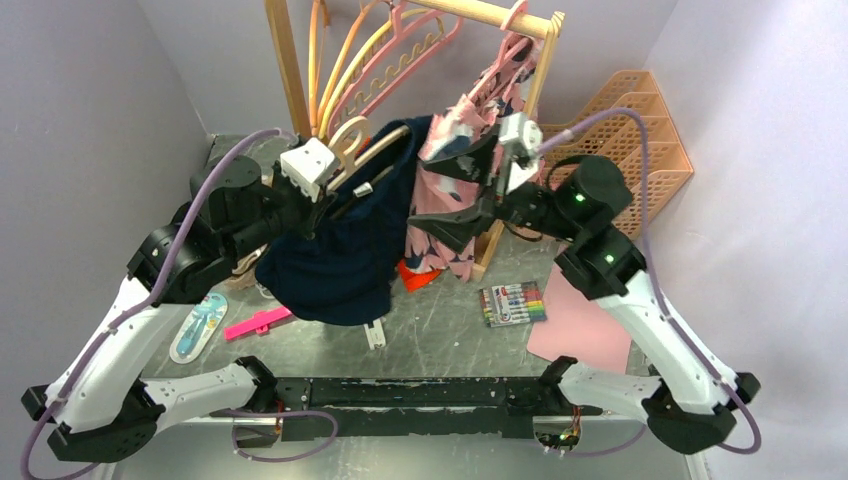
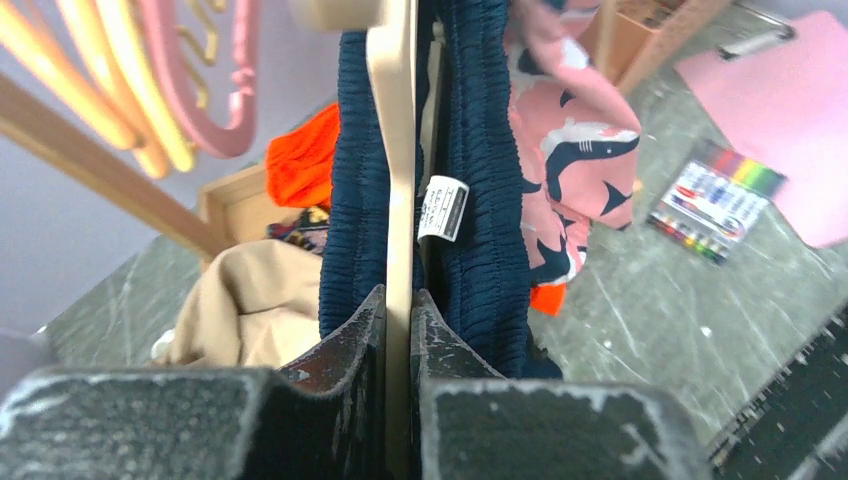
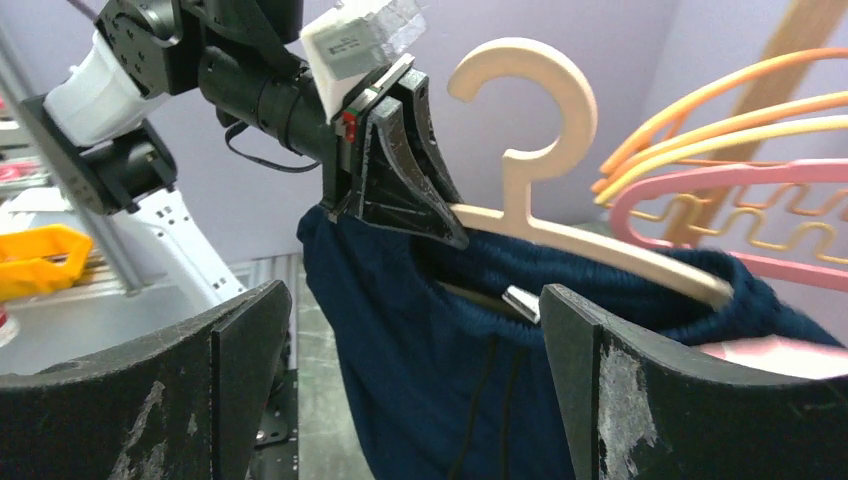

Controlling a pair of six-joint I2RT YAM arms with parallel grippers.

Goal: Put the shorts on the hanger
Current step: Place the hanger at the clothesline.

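The navy shorts [image 1: 345, 250] hang with their elastic waistband draped over the cream hanger [image 1: 350, 140], held up in the air in front of the rack. My left gripper [image 1: 335, 190] is shut on the hanger's left arm; in the left wrist view the cream bar [image 2: 395, 150] runs between the closed fingers [image 2: 355, 340], with ribbed navy waistband [image 2: 480, 200] on both sides. My right gripper [image 3: 415, 300] stands wide open just right of the shorts [image 3: 440, 380], holding nothing. The hanger's hook [image 3: 520, 170] rises free above them.
Behind stands a wooden rack [image 1: 290, 70] with pink and yellow hangers [image 1: 400, 50] and pink printed shorts [image 1: 465, 130]. A tan garment [image 2: 250, 300], a marker box [image 1: 512, 303], a pink clipboard [image 1: 580, 320] and an orange basket [image 1: 640, 120] are around.
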